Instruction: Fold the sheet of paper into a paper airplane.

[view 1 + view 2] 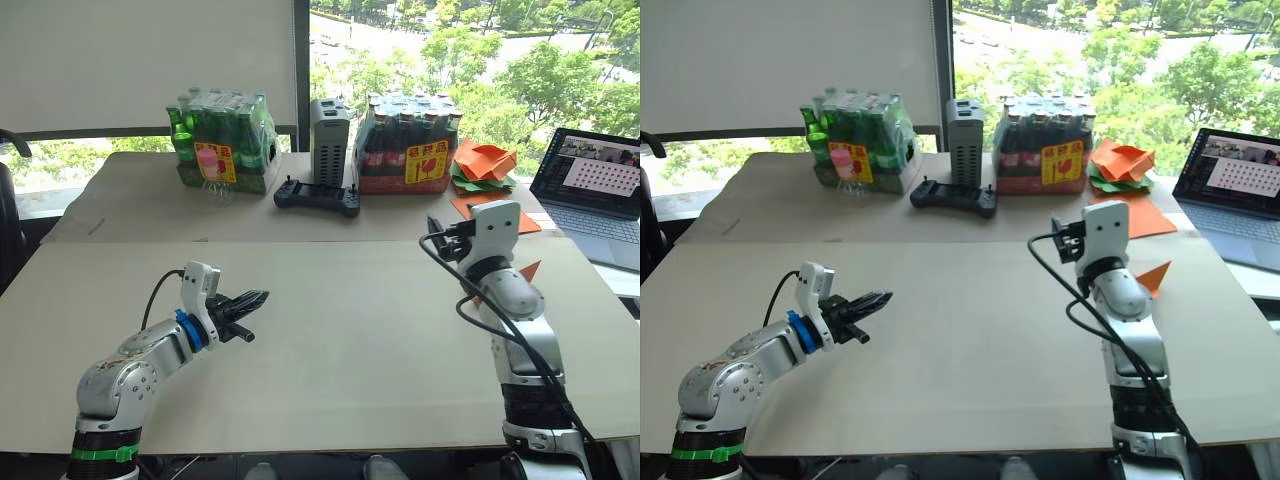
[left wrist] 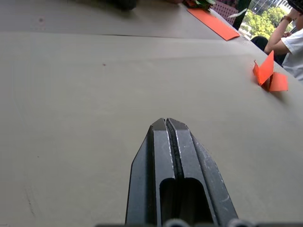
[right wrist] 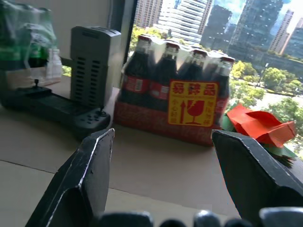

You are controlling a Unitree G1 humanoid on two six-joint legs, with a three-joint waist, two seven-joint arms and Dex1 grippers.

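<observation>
The sheet of paper stands folded as a small bright-orange paper airplane (image 2: pixel 267 75) with a pointed nose and raised wings. It rests on the table just beyond my right arm, partly hidden by it (image 1: pixel 1153 277). My right gripper (image 3: pixel 161 135) is raised above the table near it, open and empty, pointing toward the bottle packs. Over the near left of the table, my left gripper (image 1: pixel 258 297) hovers low, well apart from the airplane. Its fingers (image 2: pixel 158 142) are shut with nothing between them.
At the back stand a green bottle pack (image 1: pixel 222 140), a grey box (image 1: pixel 329 140), a black controller (image 1: pixel 316 195) and a dark bottle pack (image 1: pixel 408 145). A heap of crumpled papers (image 1: pixel 483 163), a flat orange sheet (image 1: pixel 1145 215) and a laptop (image 1: pixel 595 190) lie right. A person (image 2: pixel 291 40) sits beyond.
</observation>
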